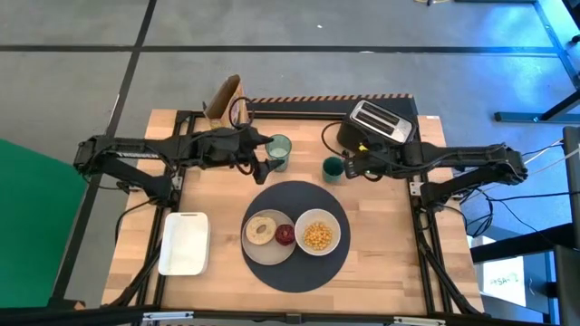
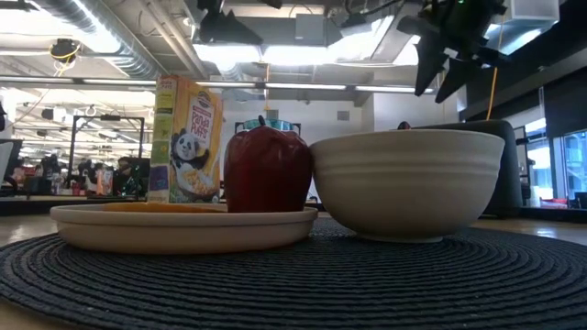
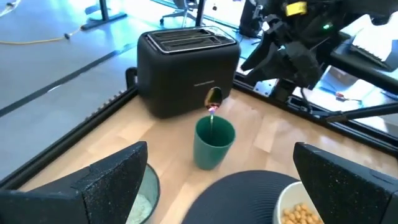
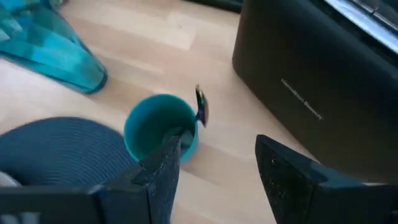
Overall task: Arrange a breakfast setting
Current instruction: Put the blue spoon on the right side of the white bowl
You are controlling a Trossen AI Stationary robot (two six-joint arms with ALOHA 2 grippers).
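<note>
So both grippers, left (image 1: pixel 257 168) and right (image 1: pixel 352 167), hang open and empty, spoon (image 4: pixel 201 106) already parked in the green cup (image 4: pixel 160 132) beside the mat (image 1: pixel 299 272).

both arms reach inward from the sides: left gripper (image 1: pixel 259 169) and right gripper (image 1: pixel 352 166) each hover with fingers spread apart.

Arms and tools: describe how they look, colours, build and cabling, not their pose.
Both arms are matt black, built of jointed segments. The left tool and right tool each end in two broad, flat, wedge-shaped black fingers with a speckled grainy surface. The right arm carries a yellow tag and a small green light, and dark cables trail from its base.
</note>
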